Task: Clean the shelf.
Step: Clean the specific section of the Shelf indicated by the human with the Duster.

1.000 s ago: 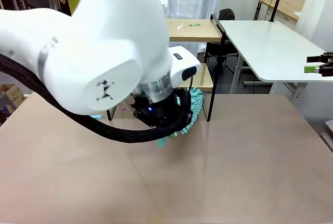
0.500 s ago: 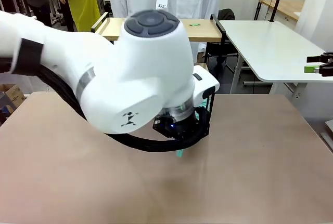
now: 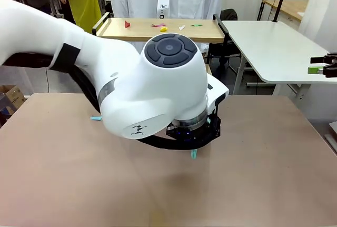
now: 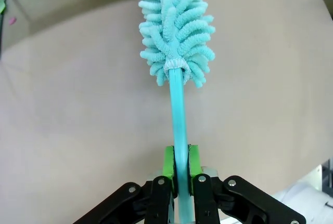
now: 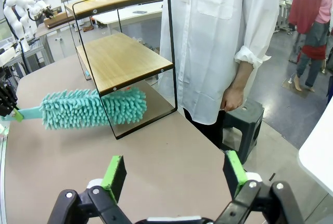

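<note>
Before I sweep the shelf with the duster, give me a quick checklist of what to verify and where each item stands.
1. Grip: ok, left pincer shut on the duster handle.
2. Contact: not ok, the head sits low by the front post of the shelf, on neither board.
3. Cleaning done: not ok, coloured scraps lie on the top board.
4. Other arm: ok, right pincer open, away from the shelf.
5. Person: ok, the hand hangs at the person's side.
</note>
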You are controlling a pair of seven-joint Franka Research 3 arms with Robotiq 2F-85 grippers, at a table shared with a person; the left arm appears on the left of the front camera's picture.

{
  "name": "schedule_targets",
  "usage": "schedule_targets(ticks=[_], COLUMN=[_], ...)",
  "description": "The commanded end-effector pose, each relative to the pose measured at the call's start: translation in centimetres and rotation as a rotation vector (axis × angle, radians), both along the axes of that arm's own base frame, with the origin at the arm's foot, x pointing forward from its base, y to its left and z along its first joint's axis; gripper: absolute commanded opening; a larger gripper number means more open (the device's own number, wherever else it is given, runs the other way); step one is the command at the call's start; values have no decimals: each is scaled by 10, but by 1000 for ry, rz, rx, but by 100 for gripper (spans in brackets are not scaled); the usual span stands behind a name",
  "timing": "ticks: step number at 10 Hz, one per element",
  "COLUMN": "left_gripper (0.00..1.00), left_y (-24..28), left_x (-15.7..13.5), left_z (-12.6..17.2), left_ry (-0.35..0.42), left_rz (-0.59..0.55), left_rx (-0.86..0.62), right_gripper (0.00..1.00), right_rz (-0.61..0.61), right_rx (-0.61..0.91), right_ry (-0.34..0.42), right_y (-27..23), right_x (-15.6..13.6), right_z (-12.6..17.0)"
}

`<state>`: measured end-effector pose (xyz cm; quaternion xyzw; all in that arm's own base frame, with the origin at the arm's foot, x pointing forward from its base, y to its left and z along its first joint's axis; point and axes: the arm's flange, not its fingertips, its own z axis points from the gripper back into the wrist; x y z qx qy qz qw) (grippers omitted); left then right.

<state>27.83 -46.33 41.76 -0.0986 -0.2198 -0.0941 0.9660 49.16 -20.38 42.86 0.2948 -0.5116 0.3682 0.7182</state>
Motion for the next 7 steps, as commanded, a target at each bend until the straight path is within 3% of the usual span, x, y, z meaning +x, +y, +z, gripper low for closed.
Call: schedule_targets(ticks=[1, 7], left_gripper=[13, 13], left_y=[-28, -47], left_x=[13, 43], left_z=[-17, -55], left_ry=[-46, -6], left_rz=[50, 108], left_rx=[-8, 32], right_gripper=[100, 100], right_rz=[2, 2], right_rx=[-3, -3], right_ry=[-5, -5], right_y=[2, 2], right_x=[1, 1], right_z=[3, 3])
